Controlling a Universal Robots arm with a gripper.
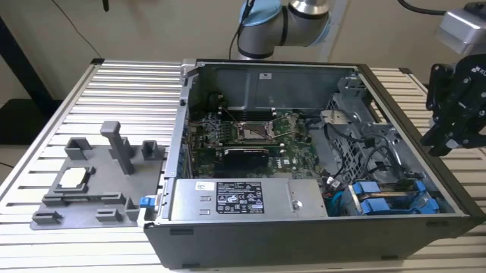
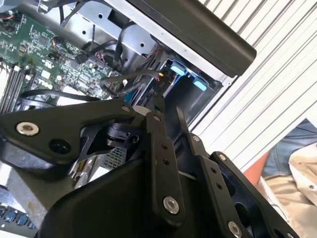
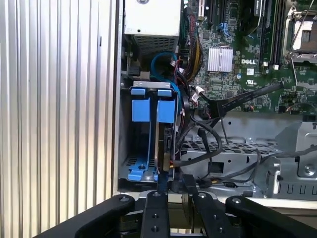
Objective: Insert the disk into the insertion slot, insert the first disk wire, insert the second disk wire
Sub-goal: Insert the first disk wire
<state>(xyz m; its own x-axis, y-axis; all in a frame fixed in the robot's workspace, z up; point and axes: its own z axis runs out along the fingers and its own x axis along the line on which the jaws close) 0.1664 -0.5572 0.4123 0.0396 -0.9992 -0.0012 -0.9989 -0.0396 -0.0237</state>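
Cables [image 3: 186,106] crowd the corner of the open computer case [image 1: 304,247] where the slot [image 3: 130,148] sits, and they hide much of what we would like to see. In the first wrist view the disk [image 3: 162,146] stands on edge inside the slot, under one of two blue plastic frames [image 3: 140,109]. Only its thin rim shows, and its lower end is lost behind dark cables. We cannot tell whether any wire is plugged into it. In the exterior view the slot [image 1: 387,199] lies at the case's near corner on the exterior view's right, just beside the grey power supply box [image 1: 243,199]; there we make out blue parts but no disk surface. The gripper [image 1: 447,142] hangs above the case's wall on that side, apart from the slot and partly cut off by the frame edge. In both wrist views the gripper [image 3: 174,184] [image 2: 168,106] has its fingers [image 3: 156,208] a narrow gap apart with nothing between them. A grey holder [image 1: 91,176] rests on the ribbed table [image 1: 129,85], right beside the case.
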